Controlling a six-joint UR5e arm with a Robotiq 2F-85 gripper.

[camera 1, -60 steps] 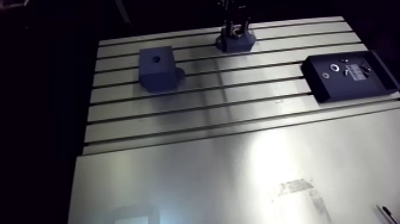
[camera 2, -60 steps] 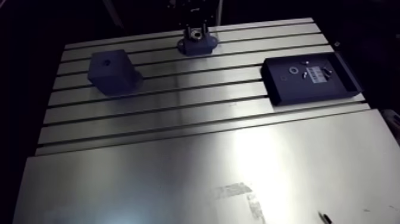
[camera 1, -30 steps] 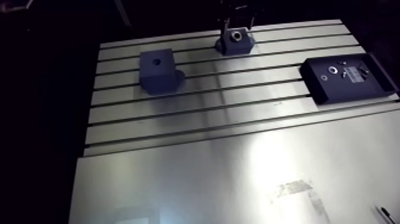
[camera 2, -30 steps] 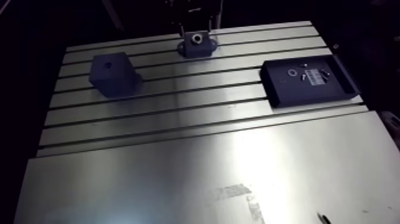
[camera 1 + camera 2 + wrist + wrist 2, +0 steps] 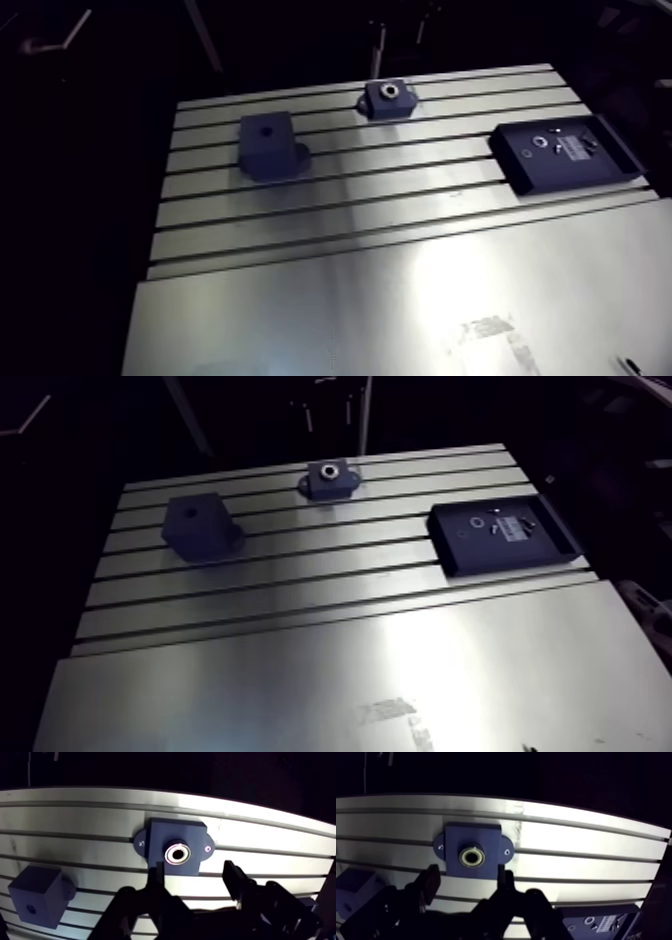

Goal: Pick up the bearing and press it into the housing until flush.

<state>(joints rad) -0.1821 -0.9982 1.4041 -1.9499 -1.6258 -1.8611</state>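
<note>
You'll find the bearing (image 5: 177, 854) sitting in the bore of the housing (image 5: 167, 832), its bright ring showing in the middle of the dark blue block. From the wrist view it looks to stand proud of the housing's top face, though you can't tell exactly how far from this angle. The fingers (image 5: 234, 881) stand wide apart with nothing between them, hanging above the housing and clear of it, the bearing just ahead of the gap. The housing rests near the far edge of the slotted counter (image 5: 400, 300). A dark cube-like block (image 5: 266, 143) stands well apart to one side, and a black tray (image 5: 545, 172) with a few small parts lies well apart on the other. By my reading, the pick and placing are done; what's left for you is pressing the bearing flush.
</note>
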